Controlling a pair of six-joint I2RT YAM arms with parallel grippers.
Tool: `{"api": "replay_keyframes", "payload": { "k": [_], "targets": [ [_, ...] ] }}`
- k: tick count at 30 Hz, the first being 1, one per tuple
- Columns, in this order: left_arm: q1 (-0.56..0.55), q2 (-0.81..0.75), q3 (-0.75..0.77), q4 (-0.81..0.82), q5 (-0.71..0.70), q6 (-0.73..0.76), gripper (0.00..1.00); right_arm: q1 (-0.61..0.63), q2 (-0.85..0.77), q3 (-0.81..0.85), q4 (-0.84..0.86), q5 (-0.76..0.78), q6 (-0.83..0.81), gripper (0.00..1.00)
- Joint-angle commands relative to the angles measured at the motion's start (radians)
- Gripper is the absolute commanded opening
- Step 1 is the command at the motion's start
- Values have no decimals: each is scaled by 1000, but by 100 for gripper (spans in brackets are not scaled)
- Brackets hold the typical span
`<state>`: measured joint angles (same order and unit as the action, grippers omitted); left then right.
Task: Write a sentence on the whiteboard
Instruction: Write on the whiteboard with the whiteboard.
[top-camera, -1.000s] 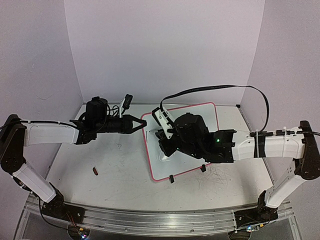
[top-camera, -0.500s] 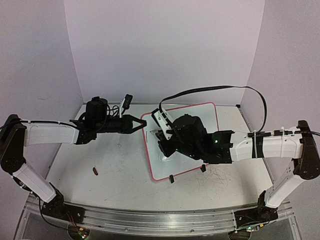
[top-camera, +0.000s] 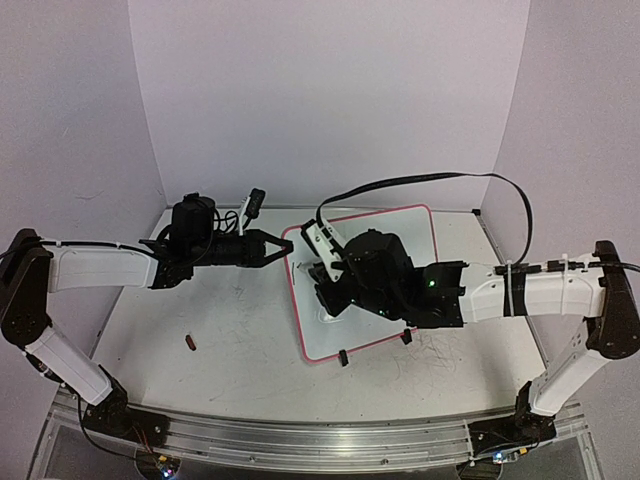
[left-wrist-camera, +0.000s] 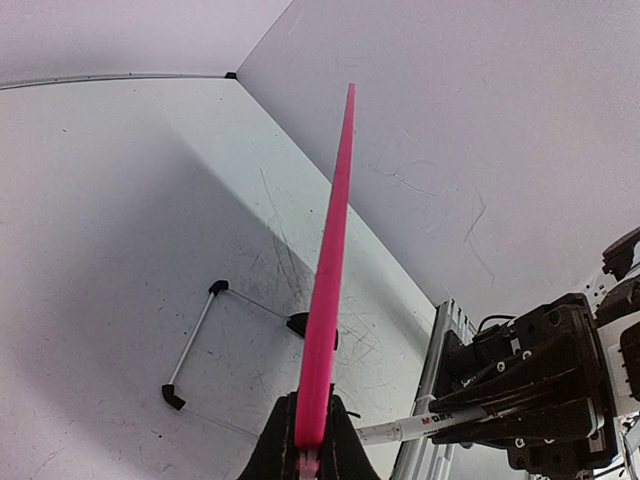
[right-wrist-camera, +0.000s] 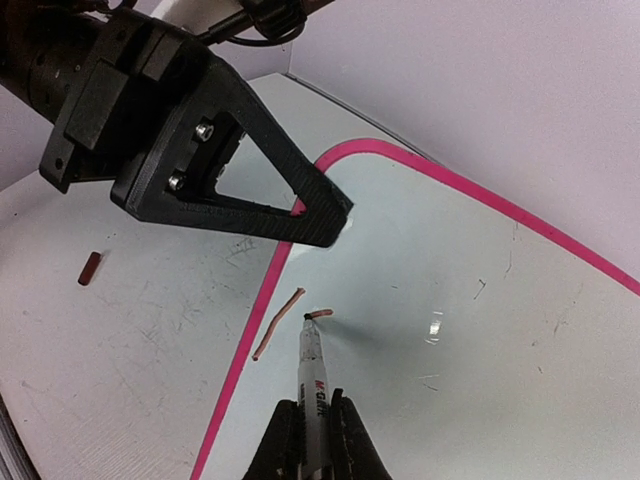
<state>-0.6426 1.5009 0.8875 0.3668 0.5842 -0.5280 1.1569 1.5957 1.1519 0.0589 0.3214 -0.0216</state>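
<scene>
The whiteboard (top-camera: 405, 232) is held tilted above the table, with a pink rim (top-camera: 296, 300) and two black corners of a rod frame on the table showing past its near edge. My left gripper (top-camera: 288, 248) is shut on the rim at the board's far-left corner; the left wrist view shows the rim (left-wrist-camera: 330, 260) running edge-on out of the jaws (left-wrist-camera: 312, 440). My right gripper (right-wrist-camera: 316, 425) is shut on a white marker (right-wrist-camera: 314, 385). Its tip touches the board (right-wrist-camera: 480, 330) near the left rim. The sentence is only two short reddish-brown strokes (right-wrist-camera: 278, 322) by the tip.
A small dark red cap (top-camera: 190, 342) lies on the scuffed table to the left of the board, and shows in the right wrist view (right-wrist-camera: 90, 268). A black clip (top-camera: 255, 203) stands near the back wall. A black cable (top-camera: 450, 178) arcs over the board. Walls close three sides.
My right gripper with the marker has shifted slightly down over the board. The left gripper and the board have not moved.
</scene>
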Motion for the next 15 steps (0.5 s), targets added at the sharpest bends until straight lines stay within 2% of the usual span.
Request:
{"api": "replay_keyframes", "payload": {
  "k": [1, 15],
  "targets": [
    [6, -35, 10, 11, -25, -21, 0, 11, 17, 20, 2, -17, 21, 0],
    [6, -38, 10, 11, -24, -22, 0, 21, 27, 30, -2, -21, 59, 0]
  ]
}}
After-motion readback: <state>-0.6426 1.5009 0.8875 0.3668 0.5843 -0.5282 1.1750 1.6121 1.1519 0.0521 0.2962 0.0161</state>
